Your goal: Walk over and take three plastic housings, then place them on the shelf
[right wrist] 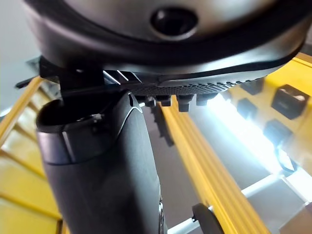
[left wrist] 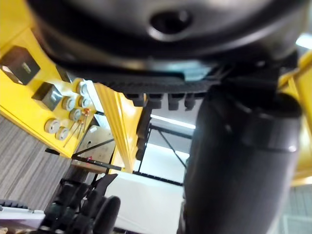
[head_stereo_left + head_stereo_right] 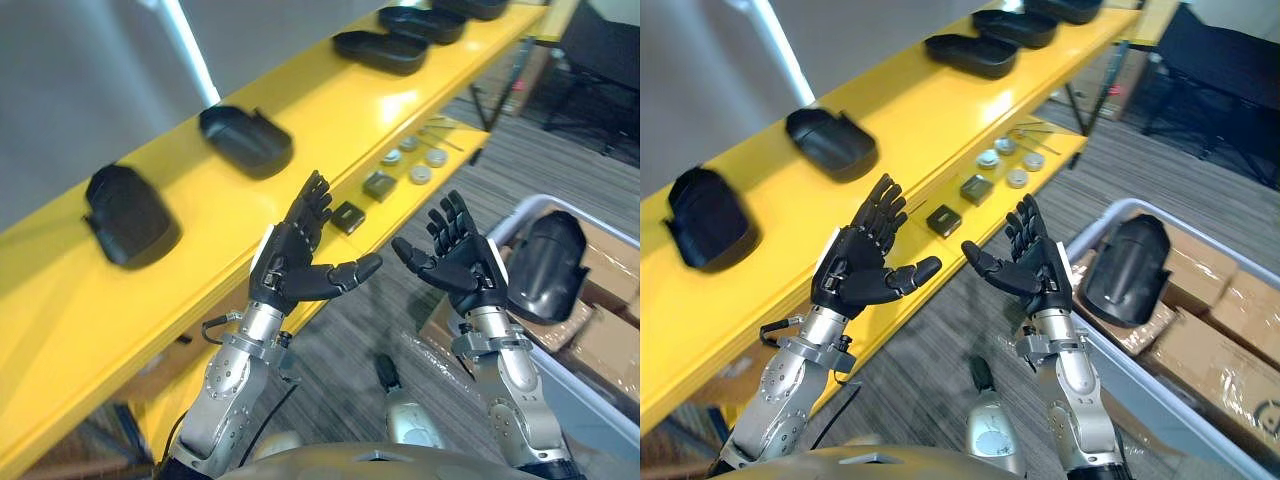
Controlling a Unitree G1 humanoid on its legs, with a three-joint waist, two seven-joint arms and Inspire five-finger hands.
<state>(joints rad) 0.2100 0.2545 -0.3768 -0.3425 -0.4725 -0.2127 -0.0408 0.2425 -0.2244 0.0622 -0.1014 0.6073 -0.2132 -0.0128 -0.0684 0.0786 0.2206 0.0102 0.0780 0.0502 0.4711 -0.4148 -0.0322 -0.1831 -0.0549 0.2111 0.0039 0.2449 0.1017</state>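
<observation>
Empty: left hand (image 3: 290, 265) and right hand (image 3: 465, 262), fingers spread. Plastic housings (image 3: 245, 138) lie on yellow shelf (image 3: 330, 100); another housing (image 3: 545, 265) in right grey bin (image 3: 512, 220).

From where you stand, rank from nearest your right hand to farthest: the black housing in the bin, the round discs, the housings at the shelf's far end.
By the left eye view:
1. Black housing in the bin, right of the right hand.
2. Round discs, ahead on the lower shelf.
3. Far-end housings, top shelf.
</observation>
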